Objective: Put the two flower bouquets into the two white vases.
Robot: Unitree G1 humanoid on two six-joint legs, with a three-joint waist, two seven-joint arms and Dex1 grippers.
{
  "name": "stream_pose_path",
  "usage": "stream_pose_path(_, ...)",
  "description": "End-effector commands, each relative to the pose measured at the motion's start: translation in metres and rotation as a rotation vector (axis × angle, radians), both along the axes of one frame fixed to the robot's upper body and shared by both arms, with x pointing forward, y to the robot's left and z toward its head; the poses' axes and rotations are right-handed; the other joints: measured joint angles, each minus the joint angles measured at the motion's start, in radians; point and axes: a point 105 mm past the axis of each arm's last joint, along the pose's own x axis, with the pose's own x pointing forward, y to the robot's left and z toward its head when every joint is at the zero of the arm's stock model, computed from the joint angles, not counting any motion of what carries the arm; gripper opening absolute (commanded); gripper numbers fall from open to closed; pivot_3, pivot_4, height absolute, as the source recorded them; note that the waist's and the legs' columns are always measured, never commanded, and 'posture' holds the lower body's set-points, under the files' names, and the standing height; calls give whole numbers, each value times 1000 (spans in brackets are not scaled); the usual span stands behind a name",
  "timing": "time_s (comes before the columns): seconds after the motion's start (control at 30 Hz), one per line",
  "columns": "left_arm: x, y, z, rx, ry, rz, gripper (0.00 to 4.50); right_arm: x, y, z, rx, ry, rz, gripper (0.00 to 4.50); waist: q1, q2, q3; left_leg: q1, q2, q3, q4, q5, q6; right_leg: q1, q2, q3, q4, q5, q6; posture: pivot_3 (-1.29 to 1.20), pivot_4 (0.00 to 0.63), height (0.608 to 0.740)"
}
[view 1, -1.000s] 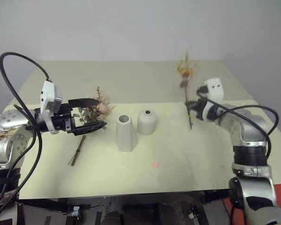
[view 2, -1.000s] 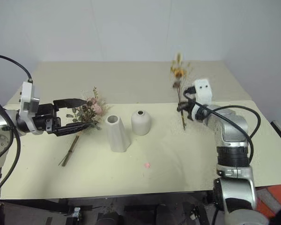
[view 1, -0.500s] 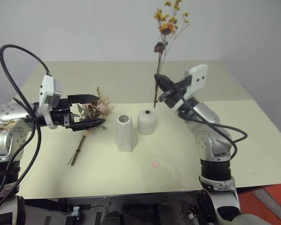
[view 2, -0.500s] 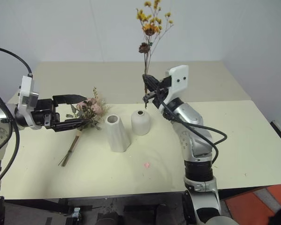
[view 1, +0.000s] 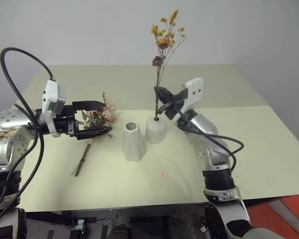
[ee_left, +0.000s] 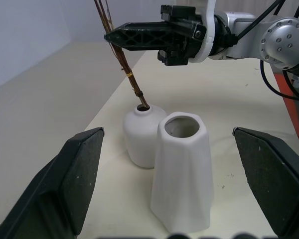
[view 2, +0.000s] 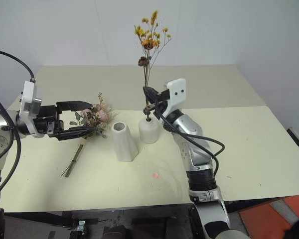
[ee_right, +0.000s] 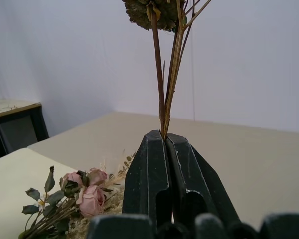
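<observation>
The right pincer (view 1: 159, 102) is clamped tight on the brown stems of the thin sprig of orange-yellow flowers (view 1: 165, 37), which stands nearly upright above it. Just below that pincer, the stem's lower end sits in the small top hole of the rounded white vase (view 1: 155, 130), as the left wrist view shows. Just beside that vase, on the side toward the left pincer, stands the taller tapered vase (view 1: 132, 141) with its wide mouth bare; the two are close, and whether they touch cannot be told.

The left pincer (view 1: 98, 117) hangs level over the bench (view 1: 199, 82) with its two black fingers spread wide, holding nothing. The pink rose bouquet (view 1: 102, 117) lies on the bench well below its fingertips, brown stems trailing back under the pincer toward the near edge. Neither finger touches it.
</observation>
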Motion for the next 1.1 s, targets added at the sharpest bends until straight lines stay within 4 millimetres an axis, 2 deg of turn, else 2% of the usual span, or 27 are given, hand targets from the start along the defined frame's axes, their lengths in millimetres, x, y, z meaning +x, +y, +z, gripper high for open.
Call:
stream_pose_path(0.03, -2, 1, 9, 18, -39, 1, 4500, -4, 3, 14, 23, -68, 2, 39, 0, 0, 0, 0, 0, 0, 0, 0, 0, 0, 0, 0, 0, 0, 0, 0, 150, 740)
stream_pose_path(0.27, -2, 1, 10, 24, -37, -1, 4500, -2, 4, -3, 4, -41, -8, 39, 0, 0, 0, 0, 0, 0, 0, 0, 0, 0, 0, 0, 0, 0, 0, 0, 150, 740)
stream_pose_path(0.77, 2, -1, 11, 26, -42, -5, 4500, -4, -1, -19, -13, -18, -27, 39, 0, 0, 0, 0, 0, 0, 0, 0, 0, 0, 0, 0, 0, 0, 0, 0, 150, 740)
stream_pose_path(0.9, 3, -2, 11, 26, -44, -4, 4500, -5, -4, -24, -18, -10, -33, 1083, 0, 0, 0, 0, 0, 0, 0, 0, 0, 0, 0, 0, 0, 0, 0, 0, 150, 740)
stream_pose_path(0.97, 3, -1, 11, 23, -43, 6, 4500, -8, -9, -27, -23, -7, -35, 1839, 1, 0, 0, 0, 0, 0, 0, 0, 0, 0, 0, 0, 0, 0, 0, 0, 150, 740)
stream_pose_path(1.1, 22, 16, 5, 1, -27, 154, 4500, -14, -22, -35, -66, -1, -36, 3217, 2, 0, 0, 0, 0, 0, 0, 0, 0, 0, 0, 0, 0, 0, 0, 0, 150, 740)
